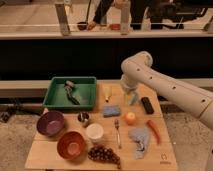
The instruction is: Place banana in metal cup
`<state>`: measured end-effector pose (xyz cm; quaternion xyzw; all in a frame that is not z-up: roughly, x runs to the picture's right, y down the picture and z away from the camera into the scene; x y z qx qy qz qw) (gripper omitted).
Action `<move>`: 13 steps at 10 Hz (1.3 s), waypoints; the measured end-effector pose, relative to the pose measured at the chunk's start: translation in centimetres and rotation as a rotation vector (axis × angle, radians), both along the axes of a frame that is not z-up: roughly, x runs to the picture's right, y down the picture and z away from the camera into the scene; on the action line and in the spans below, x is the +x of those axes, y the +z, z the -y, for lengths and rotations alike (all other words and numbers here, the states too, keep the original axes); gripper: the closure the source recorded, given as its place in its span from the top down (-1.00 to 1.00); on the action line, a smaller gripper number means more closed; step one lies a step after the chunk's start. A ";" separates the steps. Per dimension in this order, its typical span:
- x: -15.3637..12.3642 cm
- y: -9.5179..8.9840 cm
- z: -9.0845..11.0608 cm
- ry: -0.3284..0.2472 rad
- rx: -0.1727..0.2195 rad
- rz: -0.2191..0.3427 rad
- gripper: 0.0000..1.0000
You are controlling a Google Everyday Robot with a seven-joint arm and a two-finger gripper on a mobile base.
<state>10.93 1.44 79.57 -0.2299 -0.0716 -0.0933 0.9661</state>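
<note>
claw point(128, 93) near banana point(107, 93), gap between tray point(70, 105) and sponge point(111, 110)

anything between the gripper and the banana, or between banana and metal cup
Nothing visible. The gripper hangs just right of the banana, with a clear gap between them. The line to the metal cup is free too; the blue sponge lies just beside it.

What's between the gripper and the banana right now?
Only bare table, in the camera view; the open gripper hangs well above the table, just right of the banana.
</note>
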 end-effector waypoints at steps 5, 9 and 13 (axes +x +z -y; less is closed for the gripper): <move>-2.2 1.9 0.7 -0.015 0.015 0.036 0.60; -3.5 4.2 1.4 -0.017 0.026 0.052 0.60; -3.6 6.4 1.9 -0.022 0.037 0.061 0.60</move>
